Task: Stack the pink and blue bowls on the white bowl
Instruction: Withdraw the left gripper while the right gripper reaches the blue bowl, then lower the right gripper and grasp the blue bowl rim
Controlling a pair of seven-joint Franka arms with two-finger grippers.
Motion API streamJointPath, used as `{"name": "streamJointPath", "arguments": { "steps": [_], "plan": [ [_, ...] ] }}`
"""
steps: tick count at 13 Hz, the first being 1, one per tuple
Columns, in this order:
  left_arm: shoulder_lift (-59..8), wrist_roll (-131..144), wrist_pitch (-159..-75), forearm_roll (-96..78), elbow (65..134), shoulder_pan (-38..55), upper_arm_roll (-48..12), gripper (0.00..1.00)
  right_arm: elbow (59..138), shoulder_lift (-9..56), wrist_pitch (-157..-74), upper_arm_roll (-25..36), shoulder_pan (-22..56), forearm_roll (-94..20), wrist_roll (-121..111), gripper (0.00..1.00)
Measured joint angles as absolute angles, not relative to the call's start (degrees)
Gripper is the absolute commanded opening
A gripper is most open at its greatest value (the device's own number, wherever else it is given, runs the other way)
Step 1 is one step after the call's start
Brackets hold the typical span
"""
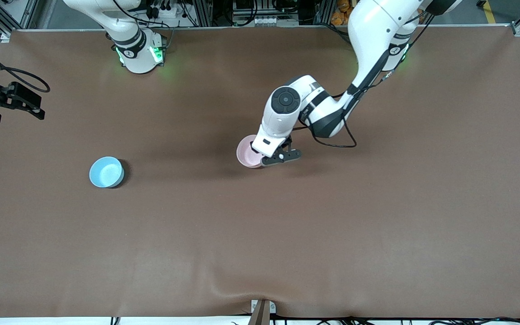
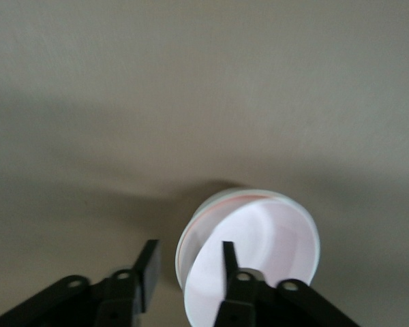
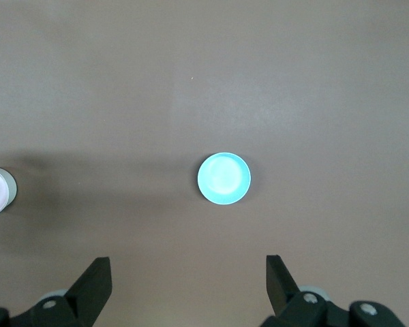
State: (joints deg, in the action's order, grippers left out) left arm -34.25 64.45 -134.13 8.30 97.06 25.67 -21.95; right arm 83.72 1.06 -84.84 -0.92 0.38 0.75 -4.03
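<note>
Because its jaws stand apart, one finger inside the rim and one outside, the left gripper point(image 2: 188, 246) grips nothing. It hangs low over the pink bowl point(image 1: 247, 152) near the table's middle. That bowl seems nested in the white bowl point(image 2: 259, 193), whose paler rim rings it. The blue bowl point(image 1: 106, 172) sits alone, at about nine o'clock from the pair in the front view. The waiting right gripper point(image 1: 16, 101), spread wide, hovers over its end of the table, likely placed to fetch it.
</note>
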Motion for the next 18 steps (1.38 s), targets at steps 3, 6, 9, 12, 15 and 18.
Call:
{"name": "streamJointPath", "arguments": {
  "steps": [3,6,9,12,15,18],
  "plan": [
    [-27.76,62.28,-125.53,8.34,95.62,20.99,-22.11,1.00,83.72,1.10,-84.84,-0.84,0.20,0.74,-4.02,1.00],
    [-18.92,55.27,-114.63,8.16,95.14,15.31,-22.17,1.00,83.78,1.96,-85.03,-0.76,-1.60,0.85,-4.03,1.00],
    [-11.27,46.12,-104.54,7.21,95.08,8.44,-22.14,1.00,83.98,6.08,-86.65,-0.71,-3.57,1.10,-4.04,1.00],
    [-5.97,35.65,-95.43,4.21,93.57,-0.10,-22.04,1.00,84.13,10.60,-87.13,-0.64,-6.44,1.17,-4.10,1.00],
    [-4.68,28.99,-86.57,3.65,87.70,-7.54,-21.87,1.00,87.21,13.99,-90.57,-0.62,-7.71,1.17,-4.10,1.00],
    [-4.44,25.22,-83.61,2.92,84.75,-11.64,-21.80,1.00,95.47,15.03,-98.96,-0.58,-10.10,1.16,-4.10,1.00]
  ]
}}
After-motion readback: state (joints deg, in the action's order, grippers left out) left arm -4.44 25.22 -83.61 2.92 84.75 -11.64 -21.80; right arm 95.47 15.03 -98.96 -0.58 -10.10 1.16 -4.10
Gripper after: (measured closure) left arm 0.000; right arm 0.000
